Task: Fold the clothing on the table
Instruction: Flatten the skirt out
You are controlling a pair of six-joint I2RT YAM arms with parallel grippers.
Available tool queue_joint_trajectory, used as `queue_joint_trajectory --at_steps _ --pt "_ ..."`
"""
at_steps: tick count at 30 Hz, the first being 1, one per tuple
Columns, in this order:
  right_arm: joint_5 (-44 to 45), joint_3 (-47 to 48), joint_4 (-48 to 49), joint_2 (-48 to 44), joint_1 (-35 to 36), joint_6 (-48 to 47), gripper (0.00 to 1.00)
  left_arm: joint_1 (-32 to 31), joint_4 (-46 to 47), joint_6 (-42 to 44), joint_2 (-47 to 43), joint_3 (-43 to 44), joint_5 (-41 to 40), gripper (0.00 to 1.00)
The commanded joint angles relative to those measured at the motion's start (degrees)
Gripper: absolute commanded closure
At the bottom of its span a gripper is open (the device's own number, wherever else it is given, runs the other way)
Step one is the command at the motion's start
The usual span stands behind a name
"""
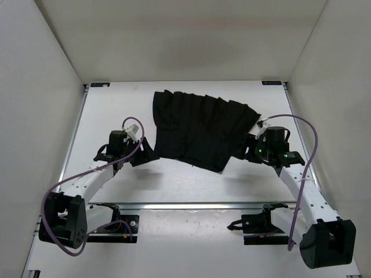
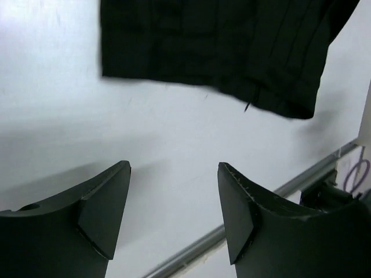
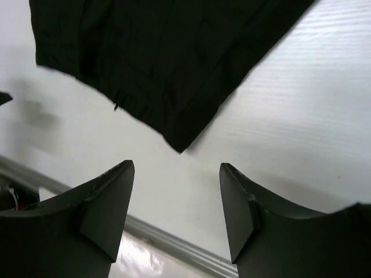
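Left gripper [image 2: 174, 166] and right gripper [image 3: 177, 164] (jaws spread) flank clothing [image 1: 200, 130]; table [image 1: 116, 110] beneath.

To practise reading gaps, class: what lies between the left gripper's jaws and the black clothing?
Only bare white table separates the left gripper from the clothing; the left wrist view shows it, jaws open and empty.

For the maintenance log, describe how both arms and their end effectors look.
Left arm and right arm: white links, black joints, looping purple cables. Green light at the right wrist. Left end effector and right end effector: black wedge-shaped fingers.
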Motion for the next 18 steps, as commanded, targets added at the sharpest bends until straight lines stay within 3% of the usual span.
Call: queue_joint_trajectory --at_steps 1,5,10,15,17,18 --pt "4.9 0.4 2.4 5.1 -1.1 7.5 0.45 -3.4 2.6 0.0 2.8 4.3 -9.3 0.27" --pt "7.3 0.5 4.4 9.3 2.1 14.3 0.48 -4.2 3.4 0.8 9.0 8.5 -13.9 0.28" --pt "10.3 0.8 9.3 18.4 9.8 20.6 0.46 -5.4 2.0 3.0 23.5 18.1 -18.2 0.26" --pt "10.8 0.2 14.0 23.4 10.4 24.0 0.47 -7.8 -2.6 6.9 32.1 27.1 -20.8 0.30" --pt "9.4 -0.9 17.4 24.7 9.6 24.9 0.51 -8.7 -3.0 7.5 33.3 28.1 -20.2 0.34" --pt "7.9 -1.4 17.8 25.8 9.1 25.1 0.59 -9.1 -2.5 7.8 34.3 28.3 -18.8 0.35"
